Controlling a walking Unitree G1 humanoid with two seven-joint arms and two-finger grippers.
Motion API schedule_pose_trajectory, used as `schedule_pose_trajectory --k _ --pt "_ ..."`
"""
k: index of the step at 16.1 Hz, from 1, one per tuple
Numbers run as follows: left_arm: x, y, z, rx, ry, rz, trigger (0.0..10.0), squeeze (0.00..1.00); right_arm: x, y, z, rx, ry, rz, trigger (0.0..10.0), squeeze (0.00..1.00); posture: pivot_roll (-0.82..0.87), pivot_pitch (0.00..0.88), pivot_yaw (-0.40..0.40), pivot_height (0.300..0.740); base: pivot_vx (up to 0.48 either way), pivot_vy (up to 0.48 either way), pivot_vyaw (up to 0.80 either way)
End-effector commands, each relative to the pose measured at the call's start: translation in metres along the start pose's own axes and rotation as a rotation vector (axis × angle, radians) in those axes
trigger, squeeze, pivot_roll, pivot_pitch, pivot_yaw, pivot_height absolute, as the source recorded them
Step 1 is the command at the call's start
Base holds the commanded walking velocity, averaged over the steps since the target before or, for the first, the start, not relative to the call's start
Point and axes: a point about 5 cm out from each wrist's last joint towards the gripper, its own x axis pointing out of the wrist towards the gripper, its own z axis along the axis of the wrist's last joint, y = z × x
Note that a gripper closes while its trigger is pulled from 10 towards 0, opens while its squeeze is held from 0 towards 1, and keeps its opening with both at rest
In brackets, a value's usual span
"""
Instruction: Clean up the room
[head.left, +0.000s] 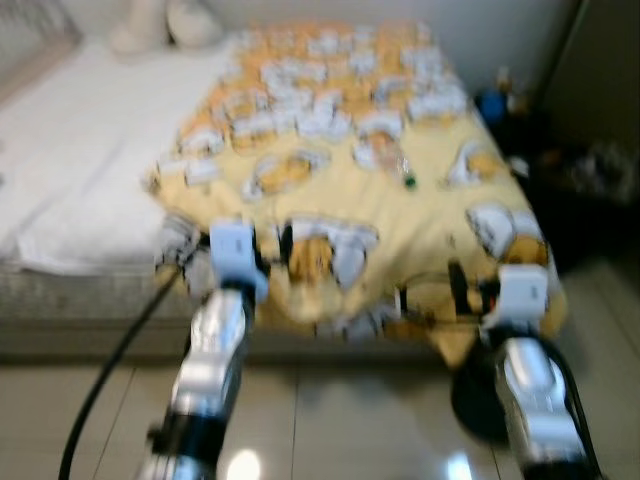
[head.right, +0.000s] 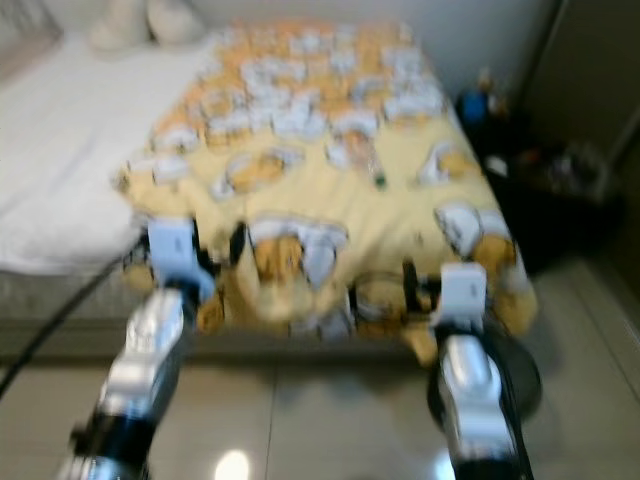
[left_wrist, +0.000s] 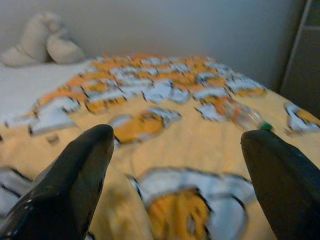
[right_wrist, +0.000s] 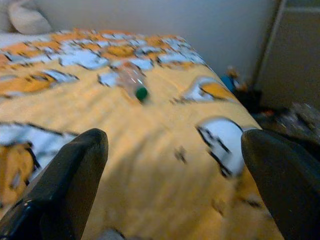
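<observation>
Bottle (right_wrist: 132, 80), clear plastic with a green cap (right_wrist: 141, 93), lies on its side on the yellow blanket (head.left: 400, 210), towards the bed's right edge and nearer the foot edge than the headboard end. The blanket has a pattern of orange and white cartoon figures and covers the half of the bed (head.left: 60, 290) on the robot's right; it hangs over the foot edge. The other half shows white sheet (head.left: 80, 150), and two pale plush pillows (left_wrist: 42, 42) sit at the far corner by the wall.

Both arms reach forward to the foot edge of the bed. The left pincer (head.left: 262, 245) is over the hanging blanket near the border with the white sheet, and its black fingers (left_wrist: 75, 180) stand wide apart with nothing between them. The right pincer (head.left: 472, 285) is near the foot corner on the robot's right, also spread open and empty; the bottle is well apart from it, further up the bed.

A black cable (head.left: 120, 350) runs down from the left arm to the glossy tiled floor (head.left: 340, 420). Dark clutter (head.left: 560, 170) stands beside the bed's right edge, too blurred to identify.
</observation>
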Motion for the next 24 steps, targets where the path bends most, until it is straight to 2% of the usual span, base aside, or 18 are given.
schedule_pose_trajectory --k 1,4,6,7,9,11,12,13,14,16,17,19,21,24 --pt "0.003 0.011 -0.002 0.021 0.013 0.022 10.0 0.00 0.007 0.012 0.004 0.018 -0.021 0.024 10.0 0.00 -0.18 0.000 0.083 0.740 0.480 0.000 0.00" --pt "0.012 0.011 -0.002 0.013 0.025 0.015 10.0 0.00 0.017 0.017 0.010 0.040 -0.043 0.011 10.0 0.00 -0.19 0.000 0.096 0.740 0.480 0.000 0.00" --pt "0.009 0.015 -0.006 -0.015 0.046 0.046 10.0 0.00 0.017 0.017 0.011 0.040 -0.048 0.013 10.0 0.00 -0.19 0.000 0.094 0.740 0.480 0.000 0.00" --pt "0.003 0.020 -0.013 -0.036 0.076 0.075 10.0 0.00 0.014 0.016 0.010 0.039 -0.049 0.015 10.0 0.00 -0.19 0.000 0.091 0.740 0.480 0.000 0.00" --pt "-0.041 0.027 -0.043 0.027 0.176 0.041 10.0 0.00 -0.007 0.008 0.002 0.016 -0.039 0.041 10.0 0.00 -0.20 0.000 0.084 0.740 0.480 0.000 0.00" --pt "-0.070 0.023 -0.052 0.077 0.185 -0.044 10.0 0.00 -0.032 0.000 -0.013 -0.032 0.021 0.085 10.0 0.00 -0.20 0.000 0.070 0.740 0.480 0.000 0.00" --pt "-0.072 0.019 -0.050 0.090 0.165 -0.060 10.0 0.00 -0.040 -0.005 -0.020 -0.043 0.053 0.090 10.0 0.00 -0.20 0.000 0.066 0.740 0.000 0.000 0.00" --pt "-0.061 0.019 -0.045 0.024 0.151 -0.013 10.0 0.00 -0.039 -0.007 -0.021 -0.047 0.059 0.083 10.0 0.00 -0.19 0.000 0.056 0.740 0.000 0.000 0.00" --pt "-0.048 0.017 -0.042 0.013 0.147 0.003 10.0 0.00 -0.034 -0.008 -0.019 -0.047 0.057 0.074 10.0 0.00 -0.20 0.000 0.045 0.740 0.000 0.000 0.00" --pt "-0.035 0.006 -0.033 0.004 0.104 -0.002 10.0 0.00 -0.029 -0.012 -0.013 -0.056 0.052 0.066 10.0 0.00 -0.21 0.000 0.004 0.740 0.000 -0.467 0.37" --pt "-0.031 0.003 -0.031 -0.002 0.095 0.002 10.0 0.00 -0.028 -0.015 -0.012 -0.059 0.059 0.056 10.0 0.00 -0.21 0.000 -0.011 0.740 0.000 -0.439 0.72" --pt "-0.027 -0.003 -0.030 0.058 0.093 -0.028 10.0 0.00 -0.026 -0.015 -0.009 -0.065 0.043 0.068 10.0 0.00 -0.21 0.000 -0.010 0.740 0.000 -0.416 0.00" --pt "-0.018 -0.013 -0.025 0.064 0.083 -0.095 10.0 0.00 -0.021 -0.009 -0.008 -0.064 0.028 0.053 10.0 0.00 -0.22 0.000 0.032 0.740 0.257 -0.403 0.00" --pt "-0.012 -0.012 -0.022 0.081 0.080 -0.141 10.0 0.00 -0.018 -0.001 -0.007 -0.040 0.020 0.038 10.0 0.00 -0.24 0.000 0.063 0.740 0.259 -0.401 0.00"
